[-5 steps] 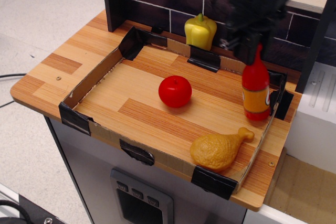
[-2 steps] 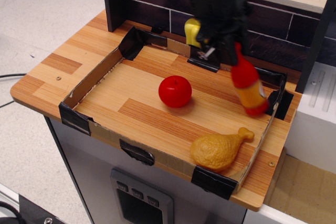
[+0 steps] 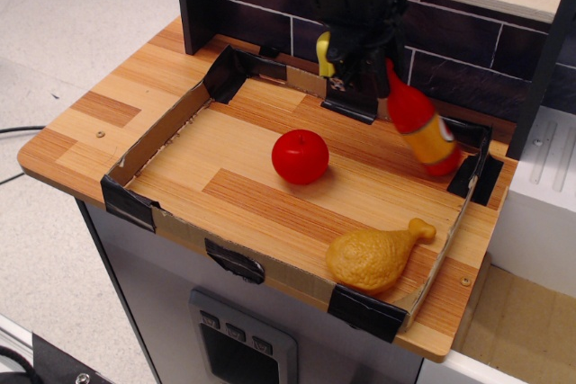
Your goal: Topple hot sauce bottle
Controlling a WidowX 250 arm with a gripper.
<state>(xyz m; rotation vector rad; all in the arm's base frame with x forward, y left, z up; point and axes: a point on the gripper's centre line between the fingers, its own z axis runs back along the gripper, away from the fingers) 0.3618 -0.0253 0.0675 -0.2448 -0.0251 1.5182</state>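
I see the hot sauce bottle (image 3: 421,128) leaning steeply at the back right of the walled tray (image 3: 157,137) on the counter (image 3: 90,114), its neck up against my gripper (image 3: 360,74). I cannot tell whether the jaws are open or closed. The red ball (image 3: 300,156) sits mid-tray, the chicken drumstick (image 3: 376,256) near the front right corner.

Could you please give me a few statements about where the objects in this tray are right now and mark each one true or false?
1. The hot sauce bottle stands upright. False: it leans steeply, cap toward the gripper.
2. The red ball sits near the tray's middle. True.
3. The chicken drumstick lies on the floor. False: it lies in the tray's near right corner.
4. The yellow pepper is partly hidden behind the gripper. True.
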